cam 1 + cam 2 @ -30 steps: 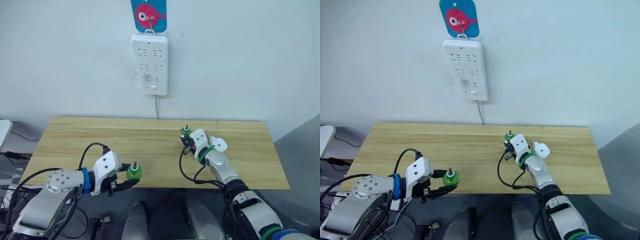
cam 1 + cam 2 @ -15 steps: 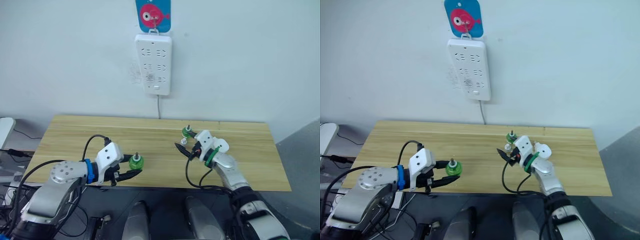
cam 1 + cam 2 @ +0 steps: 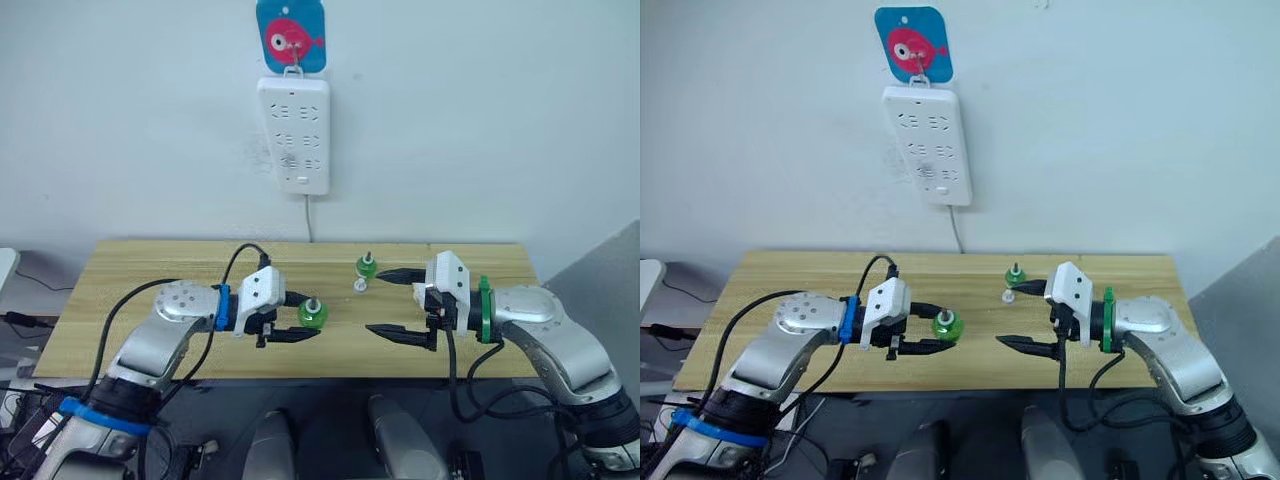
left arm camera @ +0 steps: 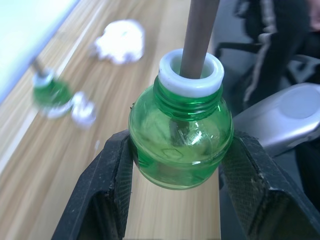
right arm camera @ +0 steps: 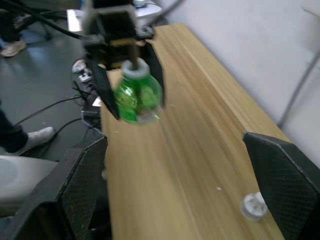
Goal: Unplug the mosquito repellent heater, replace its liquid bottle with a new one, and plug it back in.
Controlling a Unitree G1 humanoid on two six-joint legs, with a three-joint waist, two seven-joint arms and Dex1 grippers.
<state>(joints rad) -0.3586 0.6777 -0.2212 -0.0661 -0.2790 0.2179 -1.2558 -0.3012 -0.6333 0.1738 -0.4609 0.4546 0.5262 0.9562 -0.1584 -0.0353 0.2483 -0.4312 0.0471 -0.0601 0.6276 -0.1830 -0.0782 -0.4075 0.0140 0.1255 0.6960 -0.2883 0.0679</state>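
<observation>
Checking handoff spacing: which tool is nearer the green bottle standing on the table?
Right. The right tool is open just beside the standing green bottle, one finger reaching toward it. The left tool is farther off, shut on another green bottle.

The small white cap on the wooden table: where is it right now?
In the left eye view the small white cap lies on the wooden table, just in front of the standing green bottle, beside the open right gripper.

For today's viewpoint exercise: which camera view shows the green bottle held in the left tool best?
The left wrist view: the green bottle sits close up, clamped between the left tool's fingers, wick and white collar plain. The eye views show it small; the right wrist view shows it farther off.
</observation>
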